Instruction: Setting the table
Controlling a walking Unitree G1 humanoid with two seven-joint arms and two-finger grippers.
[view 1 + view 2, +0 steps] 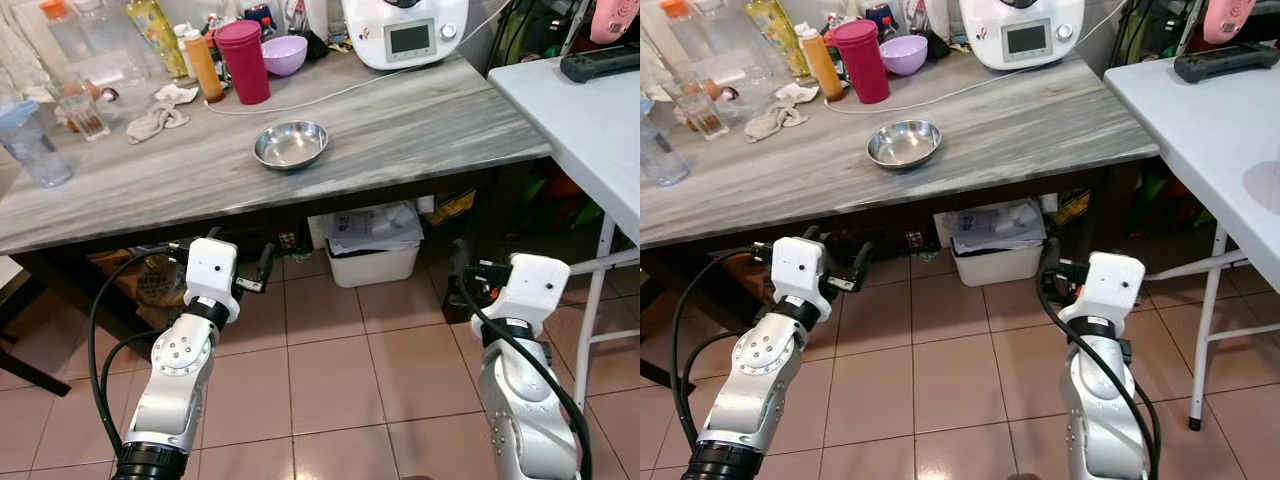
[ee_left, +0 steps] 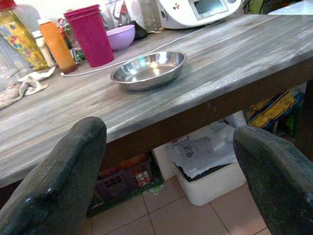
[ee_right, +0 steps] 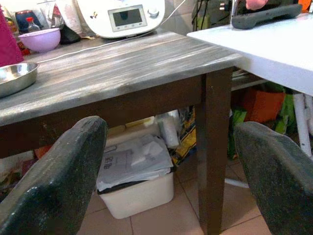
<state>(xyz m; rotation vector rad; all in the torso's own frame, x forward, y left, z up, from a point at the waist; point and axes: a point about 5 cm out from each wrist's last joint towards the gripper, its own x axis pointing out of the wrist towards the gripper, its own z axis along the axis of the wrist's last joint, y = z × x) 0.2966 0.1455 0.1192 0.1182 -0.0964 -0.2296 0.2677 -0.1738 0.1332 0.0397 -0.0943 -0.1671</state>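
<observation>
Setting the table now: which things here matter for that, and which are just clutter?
For the job: steel bowl, purple bowl, red cup, grey table.

Lying about: crumpled cloth, orange bottle, white kitchen machine, bin of papers, white side table.

Table top [image 1: 420, 125] grey, streaked; steel bowl [image 1: 290, 144] silver; tumbler [image 1: 243, 60] magenta; plastic bowl [image 1: 285, 54] lilac; sauce bottle [image 1: 203, 65] orange; floor tiles [image 1: 330, 370] pinkish; folding table [image 1: 590, 120] white.
</observation>
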